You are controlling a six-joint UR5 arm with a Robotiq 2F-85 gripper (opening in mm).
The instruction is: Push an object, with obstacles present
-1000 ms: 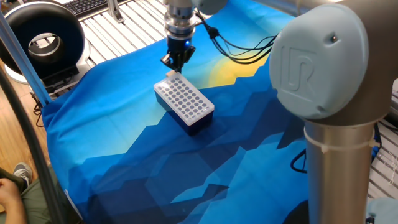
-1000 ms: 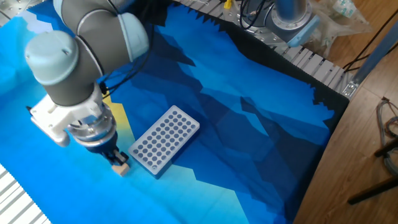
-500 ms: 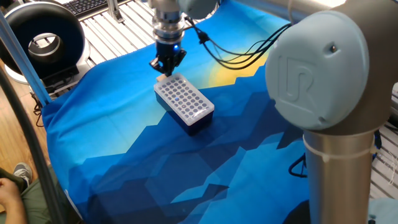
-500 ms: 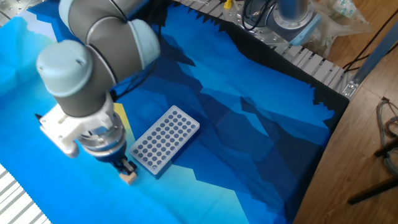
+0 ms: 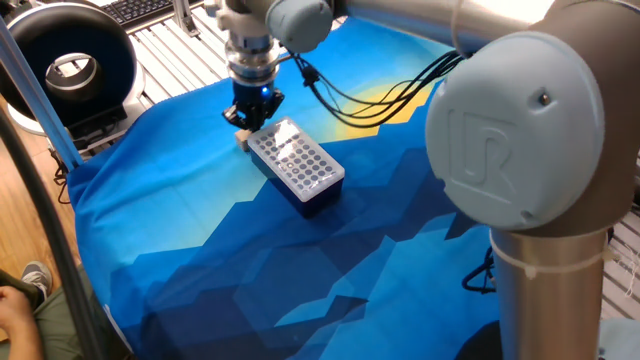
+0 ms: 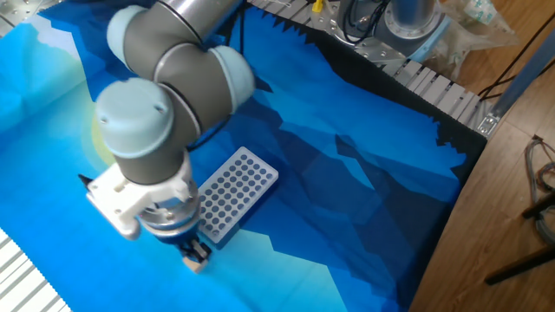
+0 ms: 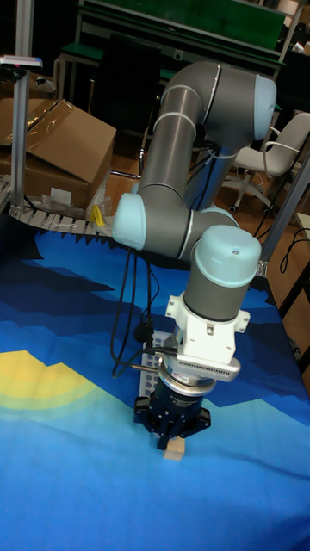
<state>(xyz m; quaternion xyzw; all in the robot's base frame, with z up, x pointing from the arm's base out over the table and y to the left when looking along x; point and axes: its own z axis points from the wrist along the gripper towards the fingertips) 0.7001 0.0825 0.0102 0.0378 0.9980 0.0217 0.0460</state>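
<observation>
One mark can be read. In one fixed view, the big grey cap of the robot arm's joint [image 5: 520,115], at about three o'clock in the picture, bears the raised letters "UR", the maker's logo, set in a rounded square. The cardboard box [image 7: 53,164] at about ten o'clock in the tall fixed view carries a white label, but its print is too small to read. No other text, number or sign is legible.
</observation>
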